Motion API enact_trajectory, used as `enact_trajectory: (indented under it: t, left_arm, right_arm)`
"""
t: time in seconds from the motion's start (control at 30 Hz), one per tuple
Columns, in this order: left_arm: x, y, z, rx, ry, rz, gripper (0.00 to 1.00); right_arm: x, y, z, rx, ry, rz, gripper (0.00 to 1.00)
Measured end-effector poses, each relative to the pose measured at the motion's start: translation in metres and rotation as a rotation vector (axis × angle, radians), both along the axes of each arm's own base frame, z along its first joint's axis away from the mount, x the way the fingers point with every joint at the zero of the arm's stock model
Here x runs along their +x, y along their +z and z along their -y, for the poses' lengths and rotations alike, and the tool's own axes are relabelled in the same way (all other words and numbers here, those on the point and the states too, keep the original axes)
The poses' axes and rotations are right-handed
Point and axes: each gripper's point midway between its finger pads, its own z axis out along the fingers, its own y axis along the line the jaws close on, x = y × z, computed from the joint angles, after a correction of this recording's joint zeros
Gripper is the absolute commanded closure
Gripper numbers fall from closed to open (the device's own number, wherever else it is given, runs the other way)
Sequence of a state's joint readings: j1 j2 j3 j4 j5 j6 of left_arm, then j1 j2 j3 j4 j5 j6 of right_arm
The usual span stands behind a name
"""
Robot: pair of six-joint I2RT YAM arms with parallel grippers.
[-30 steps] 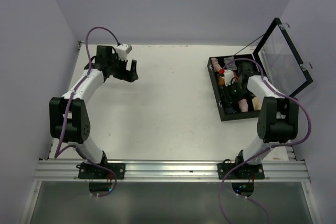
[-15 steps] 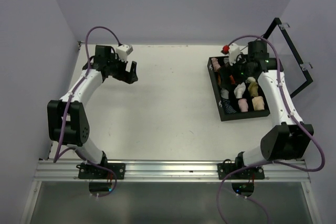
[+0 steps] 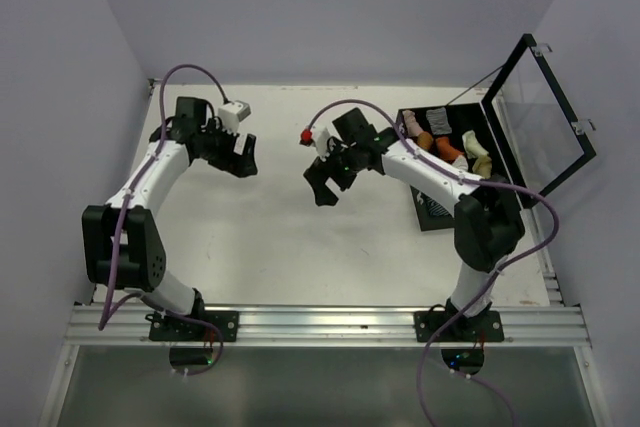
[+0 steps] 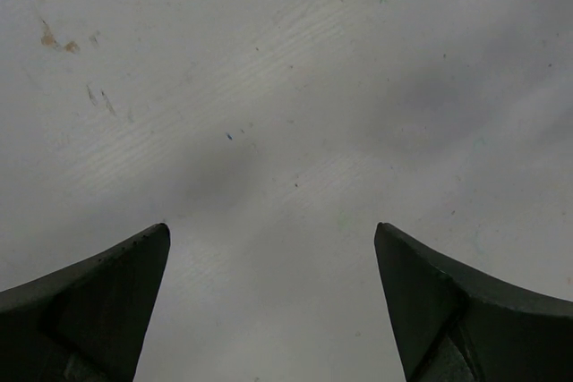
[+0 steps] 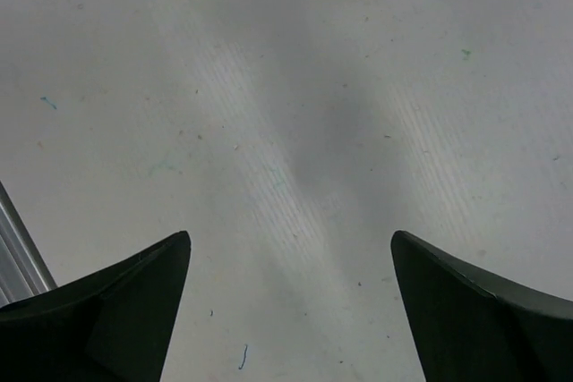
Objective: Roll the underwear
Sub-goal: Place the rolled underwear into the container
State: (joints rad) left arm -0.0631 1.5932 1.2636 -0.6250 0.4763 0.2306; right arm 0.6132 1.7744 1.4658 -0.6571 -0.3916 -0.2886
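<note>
My left pincer [image 3: 243, 155] hangs over the far left of the table [image 3: 300, 247], jaws spread wide with only bare table between them. My right pincer [image 3: 322, 187] hovers near the table's middle, likewise wide open and holding nothing. The underwear [image 3: 446, 150] sits as small rolled bundles in the compartments of the black box [image 3: 424, 219] at the right, its clear lid [image 3: 545, 112] standing open.

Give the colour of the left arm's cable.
Purple. The cable shows best in the top external view.
</note>
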Motion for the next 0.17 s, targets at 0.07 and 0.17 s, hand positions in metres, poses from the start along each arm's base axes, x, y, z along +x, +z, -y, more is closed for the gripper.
enact_trajectory:
  t: [0.07,0.17]
  left_arm:
    - [-0.013,-0.007,-0.003,0.010,0.009,-0.020,0.00]
    - [-0.029,-0.019,-0.006,0.022,0.017,-0.052,0.00]
  right_arm:
    - [-0.004,-0.016,-0.012,0.001,0.007,-0.026,0.01]
    - [-0.002,-0.033,-0.016,0.000,-0.013,-0.052,0.01]
